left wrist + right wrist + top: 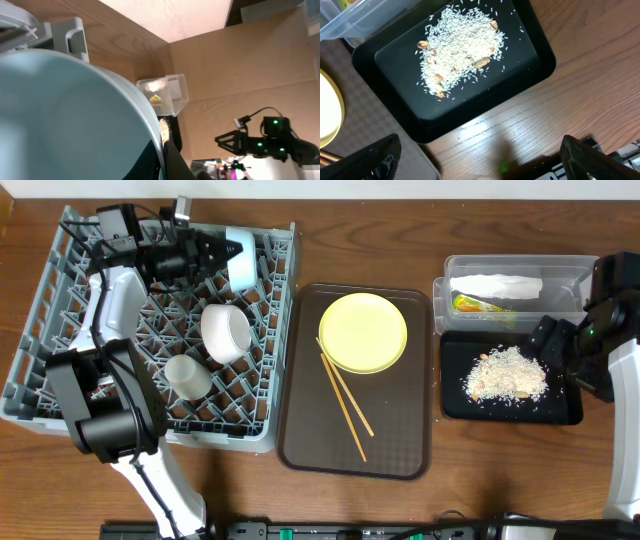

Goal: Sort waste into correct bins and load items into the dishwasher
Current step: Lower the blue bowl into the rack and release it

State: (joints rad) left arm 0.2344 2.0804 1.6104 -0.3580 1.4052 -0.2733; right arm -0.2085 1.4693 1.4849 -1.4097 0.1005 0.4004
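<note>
My left gripper (228, 252) is shut on the rim of the light-blue bowl (241, 260), held on edge at the back of the grey dish rack (40, 310). In the left wrist view the bowl (70, 120) fills the lower left of the frame, its rim pinched between the jaws (164, 156). A white bowl (225, 330) and a small white cup (187, 376) sit in the rack. The pale-yellow plate (363, 330) and the chopsticks (345, 395) lie on the brown tray (400, 450). My right gripper (555, 345) is open and empty, its fingers (485, 165) above the table by the black tray (395, 95), which holds rice scraps (460, 47).
The clear tub (560, 275) at the back right holds the white napkin (497, 285) and the orange-and-green wrapper (470, 304). The black tray (565, 412) with rice (505, 373) stands in front of it. The tub also shows in the left wrist view (172, 92).
</note>
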